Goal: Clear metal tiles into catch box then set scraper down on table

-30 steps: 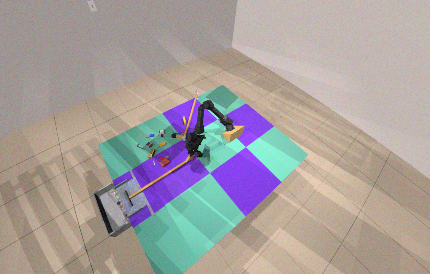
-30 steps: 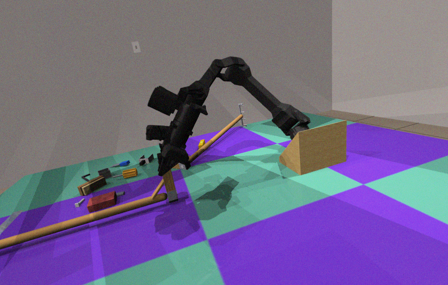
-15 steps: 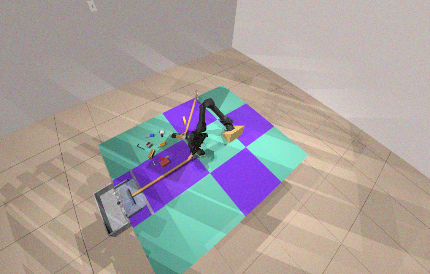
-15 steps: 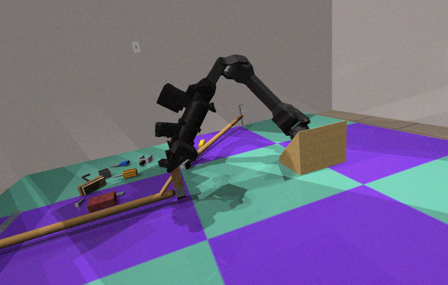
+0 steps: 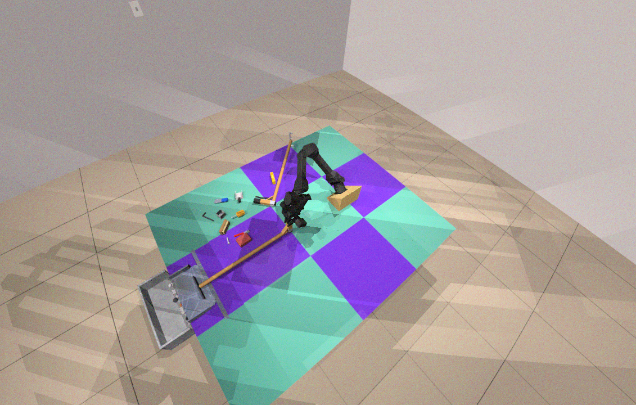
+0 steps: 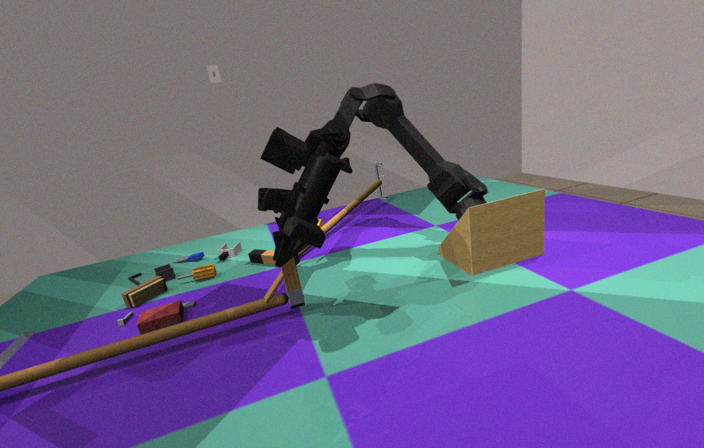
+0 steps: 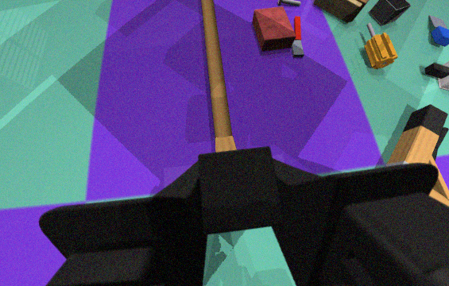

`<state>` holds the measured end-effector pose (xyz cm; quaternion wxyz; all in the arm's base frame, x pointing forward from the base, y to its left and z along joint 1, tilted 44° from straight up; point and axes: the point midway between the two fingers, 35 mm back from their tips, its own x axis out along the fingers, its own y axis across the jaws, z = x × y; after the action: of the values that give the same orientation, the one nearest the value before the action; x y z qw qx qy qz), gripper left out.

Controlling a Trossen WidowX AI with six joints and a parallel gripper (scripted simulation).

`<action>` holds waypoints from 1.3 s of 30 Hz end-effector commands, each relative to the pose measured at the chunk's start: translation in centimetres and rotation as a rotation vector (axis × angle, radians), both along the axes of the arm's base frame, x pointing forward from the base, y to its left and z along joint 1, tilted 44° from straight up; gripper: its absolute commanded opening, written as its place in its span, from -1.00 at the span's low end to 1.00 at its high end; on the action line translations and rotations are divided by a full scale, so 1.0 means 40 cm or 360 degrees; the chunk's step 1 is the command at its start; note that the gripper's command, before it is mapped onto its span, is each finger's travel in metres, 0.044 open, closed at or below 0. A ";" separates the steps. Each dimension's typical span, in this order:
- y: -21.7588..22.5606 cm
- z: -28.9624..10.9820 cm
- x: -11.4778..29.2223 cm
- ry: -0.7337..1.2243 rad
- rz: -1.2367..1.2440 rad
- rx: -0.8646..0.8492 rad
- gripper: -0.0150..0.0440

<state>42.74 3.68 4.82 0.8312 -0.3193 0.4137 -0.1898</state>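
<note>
Materials on my screen: mostly wood, steel and matt black.
I see the scraper [image 6: 120,348] shaft as smooth wood, the wedge block [image 6: 496,234] as grained wood, the catch box [image 5: 161,307] as dull grey steel, the gripper [image 7: 240,187] matt black.

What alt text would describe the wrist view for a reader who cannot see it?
The black gripper is shut on the long scraper, whose wooden pole runs away over the purple-and-teal table. A red block and small tools lie to the upper right.

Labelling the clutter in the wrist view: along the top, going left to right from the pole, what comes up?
Wooden pole → red block → red-handled scraper → orange ribbed piece → blue block.
</note>
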 end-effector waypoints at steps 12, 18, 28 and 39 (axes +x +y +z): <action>0.010 0.009 -0.058 -0.0026 0.0010 0.0006 -0.49; 0.009 0.008 -0.082 -0.0026 0.0011 0.0006 -0.49; 0.007 0.005 -0.123 -0.0026 0.0013 0.0005 -0.49; 0.001 0.002 -0.168 -0.0028 0.0016 0.0003 -0.49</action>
<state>36.39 3.51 4.53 0.8315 -0.3217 0.4123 -0.1875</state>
